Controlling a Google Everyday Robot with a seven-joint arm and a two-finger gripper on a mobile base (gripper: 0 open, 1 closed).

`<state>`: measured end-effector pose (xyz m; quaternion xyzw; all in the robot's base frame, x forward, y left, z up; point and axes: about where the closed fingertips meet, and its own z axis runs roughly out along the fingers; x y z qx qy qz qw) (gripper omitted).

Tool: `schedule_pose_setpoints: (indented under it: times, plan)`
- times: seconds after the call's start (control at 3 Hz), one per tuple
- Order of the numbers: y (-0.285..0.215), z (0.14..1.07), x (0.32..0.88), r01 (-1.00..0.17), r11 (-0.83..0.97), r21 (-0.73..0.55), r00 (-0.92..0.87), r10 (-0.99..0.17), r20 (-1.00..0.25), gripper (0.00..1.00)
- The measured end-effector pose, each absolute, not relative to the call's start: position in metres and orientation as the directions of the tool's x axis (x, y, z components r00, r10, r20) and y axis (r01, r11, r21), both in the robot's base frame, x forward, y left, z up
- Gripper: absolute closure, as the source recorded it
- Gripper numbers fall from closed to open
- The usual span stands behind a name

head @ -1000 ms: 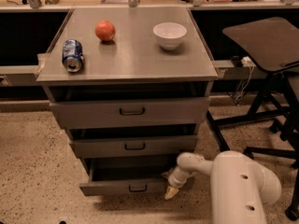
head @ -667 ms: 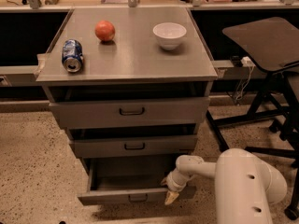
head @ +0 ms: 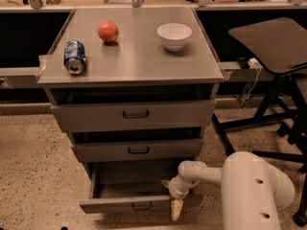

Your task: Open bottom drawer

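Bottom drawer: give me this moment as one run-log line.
task: open bottom drawer | bottom drawer: pulled out, grey inside visible | end effector: at right end of drawer front

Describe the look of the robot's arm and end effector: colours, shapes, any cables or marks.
The arm is smooth off-white, built of rounded tube segments with bulbous joints; the big near segment has small dark holes. No cables or markings show. The end effector, at the right end of the bottom drawer front, ends in a pale yellow pointed tip.

Warm light from above leaves the end effector dim at the bottom drawer.
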<state>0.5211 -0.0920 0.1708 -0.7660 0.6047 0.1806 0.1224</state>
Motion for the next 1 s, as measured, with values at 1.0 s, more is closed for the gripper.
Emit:
schedule_pose_setpoints:
  times: [1.0]
  plan:
    - [-0.098, 0.154, 0.475, -0.968, -0.218, 0.124, 0.141, -0.883, -0.448, 0.42]
